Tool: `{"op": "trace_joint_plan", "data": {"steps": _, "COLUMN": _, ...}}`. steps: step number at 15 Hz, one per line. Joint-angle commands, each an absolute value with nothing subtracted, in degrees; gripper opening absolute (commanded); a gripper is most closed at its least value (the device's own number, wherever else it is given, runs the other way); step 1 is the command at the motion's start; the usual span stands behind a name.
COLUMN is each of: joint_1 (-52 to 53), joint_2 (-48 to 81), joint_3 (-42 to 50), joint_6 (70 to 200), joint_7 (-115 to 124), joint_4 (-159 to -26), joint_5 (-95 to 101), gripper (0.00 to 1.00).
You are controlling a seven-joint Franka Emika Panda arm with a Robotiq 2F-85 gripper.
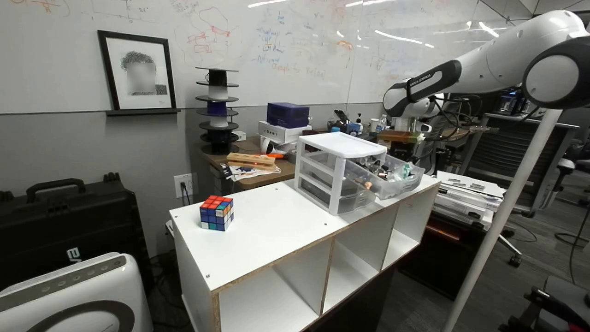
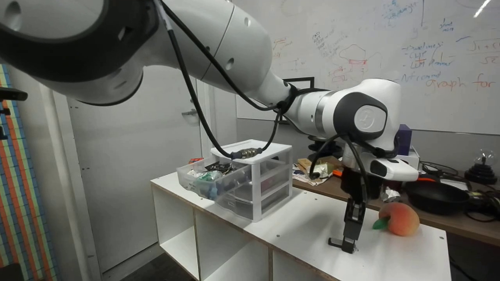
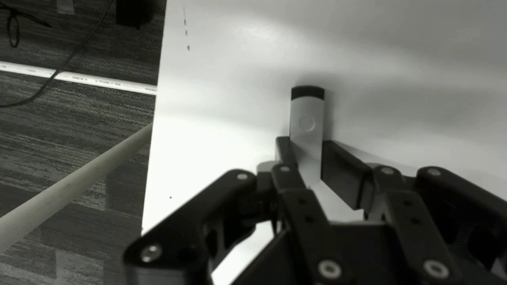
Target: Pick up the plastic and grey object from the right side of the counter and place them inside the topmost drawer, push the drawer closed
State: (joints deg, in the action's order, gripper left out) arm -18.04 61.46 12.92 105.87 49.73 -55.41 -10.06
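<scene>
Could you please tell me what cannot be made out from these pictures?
Grey object, near end: wrist view, partly covered by the gripper; whether clamped, unclear.
Rubik's cube: an exterior view; the topmost drawer hides all but a red sliver.
Drawer contents: both exterior views; overlapping, too small to name singly.
Whiteboard writing: both exterior views; largely too faint.

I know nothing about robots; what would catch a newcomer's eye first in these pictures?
Probably the white robot arm, large in both exterior views, its black claw closed around a small grey object in the wrist view. Next, bright colours on the white counter: a puzzle cube near one end, and an orange peach beside the claw, each in an exterior view. The topmost drawer, pulled out and holding odds and ends, might come third.
</scene>
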Motion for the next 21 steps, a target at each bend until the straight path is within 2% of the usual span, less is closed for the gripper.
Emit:
{"op": "trace_joint_plan", "data": {"steps": 1, "joint_1": -17.62, "joint_2": 59.01, "joint_3": 13.38, "joint_6": 106.01, "joint_7": 50.29, "joint_4": -58.56, "joint_5": -9.90, "gripper": 0.06}}
{"op": "trace_joint_plan", "data": {"steps": 15, "joint_1": -14.00, "joint_2": 25.51, "joint_3": 13.14, "joint_6": 108.64, "joint_7": 44.93, "joint_4": -92.14, "joint_5": -10.08, "gripper": 0.06}}
{"op": "trace_joint_plan", "data": {"steps": 21, "joint_1": -9.17, "joint_2": 10.60, "joint_3": 12.32, "joint_6": 110.62, "joint_7": 41.18, "joint_4": -108.03, "joint_5": -6.41, "gripper": 0.06}}
